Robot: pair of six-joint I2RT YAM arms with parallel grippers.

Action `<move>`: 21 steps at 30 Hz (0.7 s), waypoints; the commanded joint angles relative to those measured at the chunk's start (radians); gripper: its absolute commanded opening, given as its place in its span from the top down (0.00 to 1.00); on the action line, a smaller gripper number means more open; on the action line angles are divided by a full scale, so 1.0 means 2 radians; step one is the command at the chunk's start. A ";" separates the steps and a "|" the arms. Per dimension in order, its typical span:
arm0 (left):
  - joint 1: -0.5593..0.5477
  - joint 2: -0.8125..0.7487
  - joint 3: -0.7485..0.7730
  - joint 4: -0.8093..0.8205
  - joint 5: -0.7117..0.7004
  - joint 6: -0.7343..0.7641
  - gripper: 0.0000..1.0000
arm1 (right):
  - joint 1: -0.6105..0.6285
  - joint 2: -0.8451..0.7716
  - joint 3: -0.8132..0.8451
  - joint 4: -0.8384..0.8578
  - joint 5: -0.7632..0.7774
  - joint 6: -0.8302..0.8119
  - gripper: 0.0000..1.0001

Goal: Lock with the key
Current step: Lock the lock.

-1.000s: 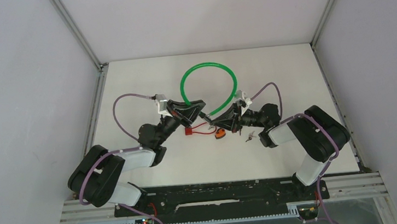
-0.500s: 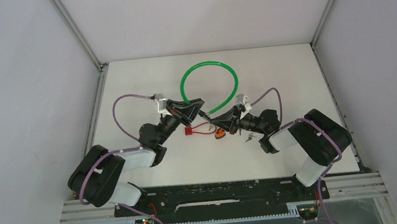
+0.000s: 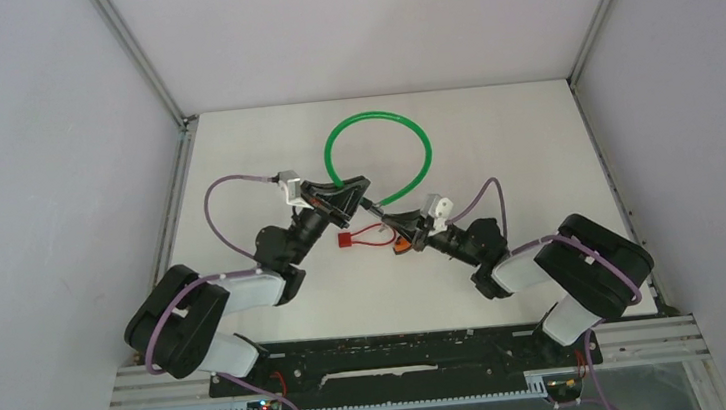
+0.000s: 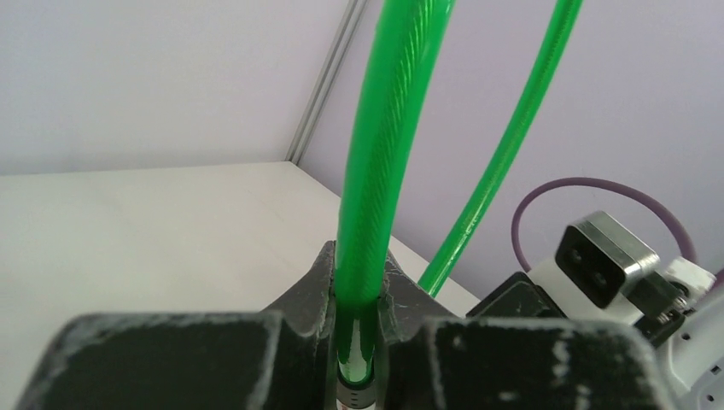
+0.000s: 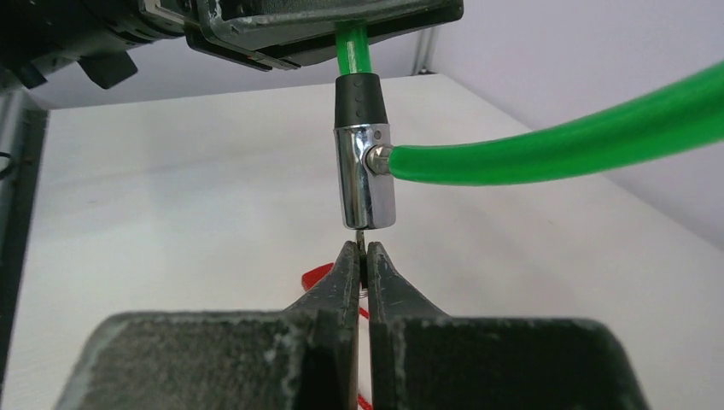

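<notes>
Key [image 5: 362, 245] is pinched between the closed fingers of the right gripper [image 5: 362, 260], and its tip meets the underside of the chrome cylinder [image 5: 364, 184]. Just above the cylinder, the left gripper [image 4: 357, 295] is clamped on the green cable [image 4: 376, 171], holding the cylinder upright above the table [image 3: 534, 148]. A red tag [image 3: 344, 240] lies on the table near the cylinder.
</notes>
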 commanded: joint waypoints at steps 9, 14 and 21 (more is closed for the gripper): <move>0.000 0.011 0.022 0.069 -0.016 -0.020 1.00 | 0.078 -0.021 0.000 -0.026 0.238 -0.165 1.00; 0.001 0.012 0.021 0.069 -0.016 -0.021 1.00 | 0.102 -0.019 0.002 -0.020 0.291 -0.187 1.00; 0.000 0.012 0.017 0.069 -0.018 -0.019 1.00 | 0.104 -0.038 0.000 -0.037 0.295 -0.159 0.93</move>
